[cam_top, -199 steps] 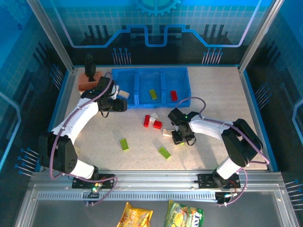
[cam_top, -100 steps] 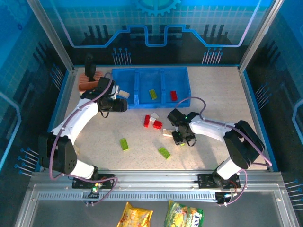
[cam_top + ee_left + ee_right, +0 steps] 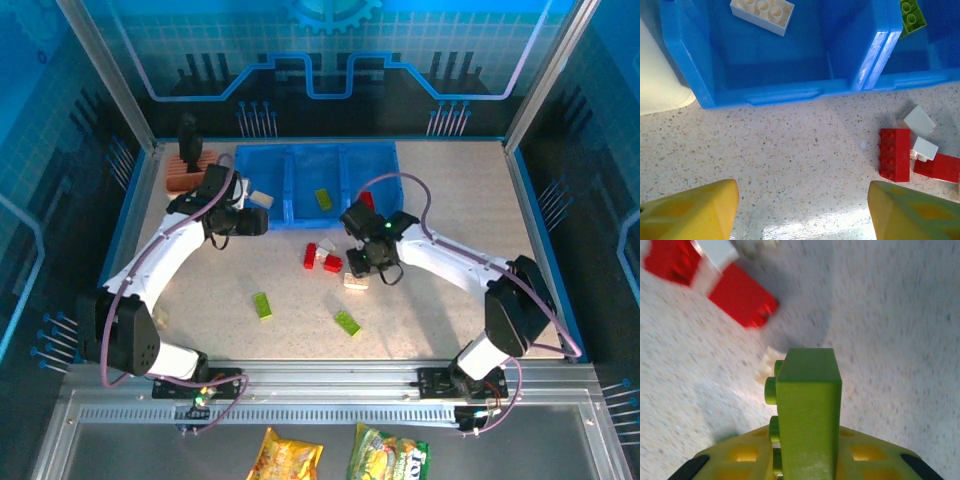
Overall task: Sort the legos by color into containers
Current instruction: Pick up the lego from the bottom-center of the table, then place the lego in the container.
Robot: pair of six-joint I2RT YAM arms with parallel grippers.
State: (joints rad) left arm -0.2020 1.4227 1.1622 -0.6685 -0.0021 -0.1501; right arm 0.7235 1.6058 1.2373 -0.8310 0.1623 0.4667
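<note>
The lime green plastic brick [image 3: 807, 410] is pinched upright in my right end effector [image 3: 368, 252], whose yellow fingers [image 3: 740, 455] are closed on its sides. It hangs over the speckled worktop [image 3: 450, 200], just in front of the translucent blue plastic tray [image 3: 315, 148]. Under it I see a small cream brick [image 3: 767, 371] and a red brick [image 3: 742, 302].

In the tray, the left compartment holds a cream-white brick [image 3: 762, 14], the middle one a green brick [image 3: 323, 198], and the right one a red block [image 3: 366, 200].

My left end effector [image 3: 800, 212] is spread wide with nothing in it, facing the left compartment. A loose green brick [image 3: 262, 305] and a second loose green brick [image 3: 347, 322] lie nearer the bases.
</note>
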